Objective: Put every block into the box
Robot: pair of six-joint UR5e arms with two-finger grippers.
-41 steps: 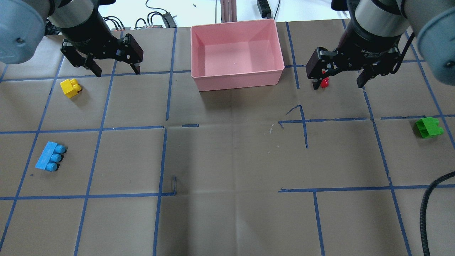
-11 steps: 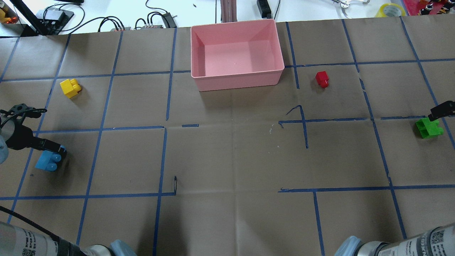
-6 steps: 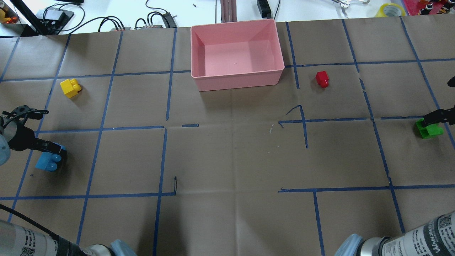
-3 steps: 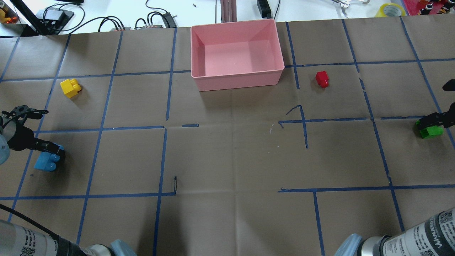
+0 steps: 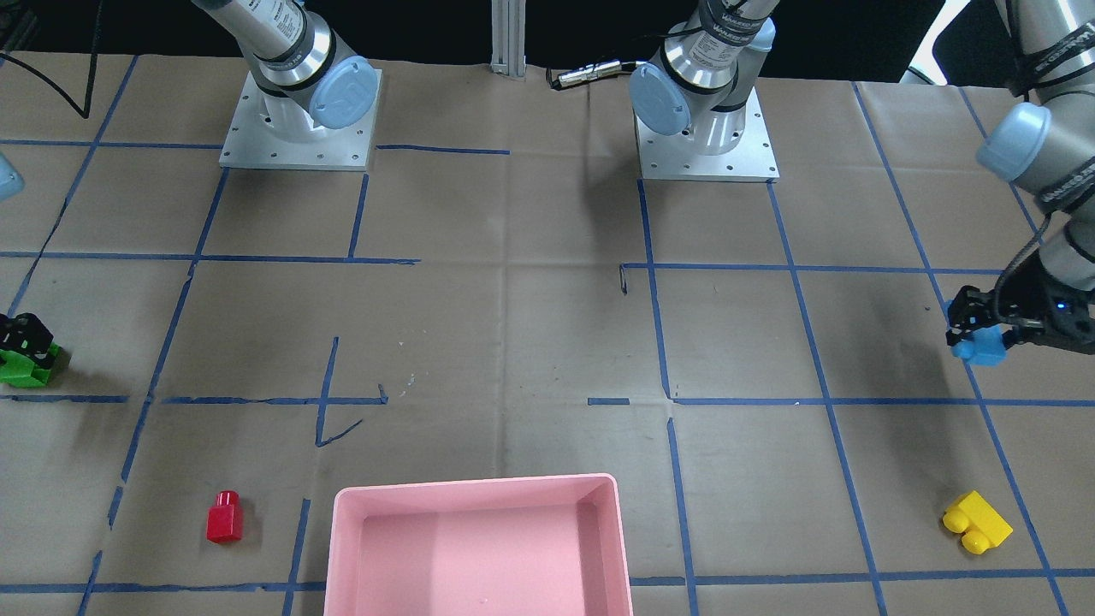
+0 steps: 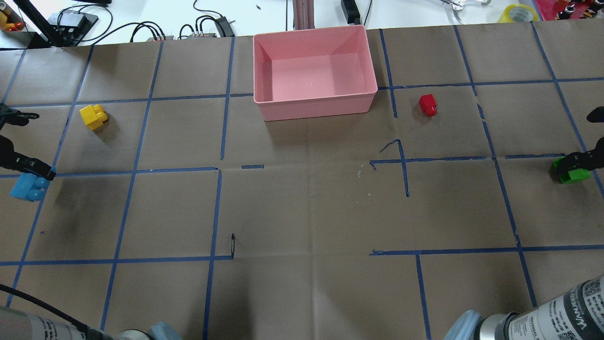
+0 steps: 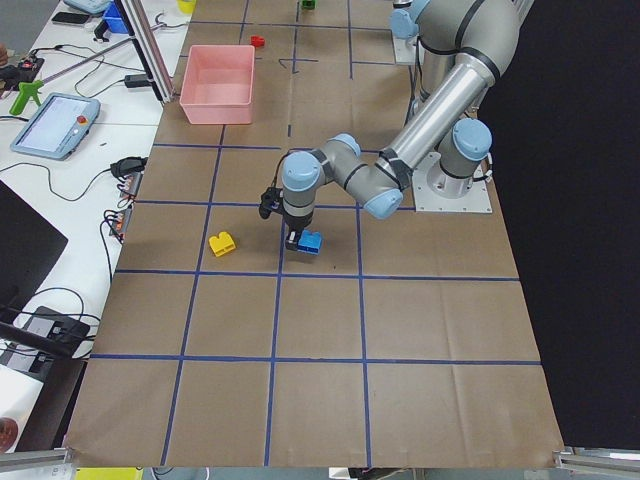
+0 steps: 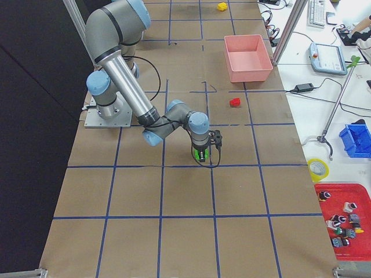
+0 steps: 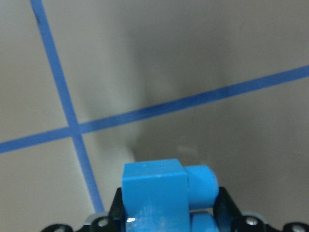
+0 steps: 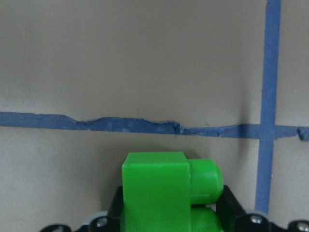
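My left gripper (image 6: 35, 177) is shut on the light blue block (image 6: 27, 188) and holds it above the table at the left; the block also shows in the front view (image 5: 985, 348) and fills the bottom of the left wrist view (image 9: 154, 198). My right gripper (image 6: 573, 166) is closing on the green block (image 6: 573, 174) at the right edge; the green block sits between the jaws in the right wrist view (image 10: 159, 193). The yellow block (image 6: 93, 116) and red block (image 6: 428, 104) lie on the table. The pink box (image 6: 311, 107) stands empty at the far middle.
Cables and devices (image 6: 207, 23) lie beyond the table's far edge, with a tape roll (image 6: 518, 12) at the far right. The two arm bases (image 5: 299, 128) (image 5: 706, 137) stand at my side of the table. Blue tape lines grid the brown paper.
My left gripper has carried the light blue block up and to the left in the overhead view. My right gripper has settled onto the green block and is closing on it.
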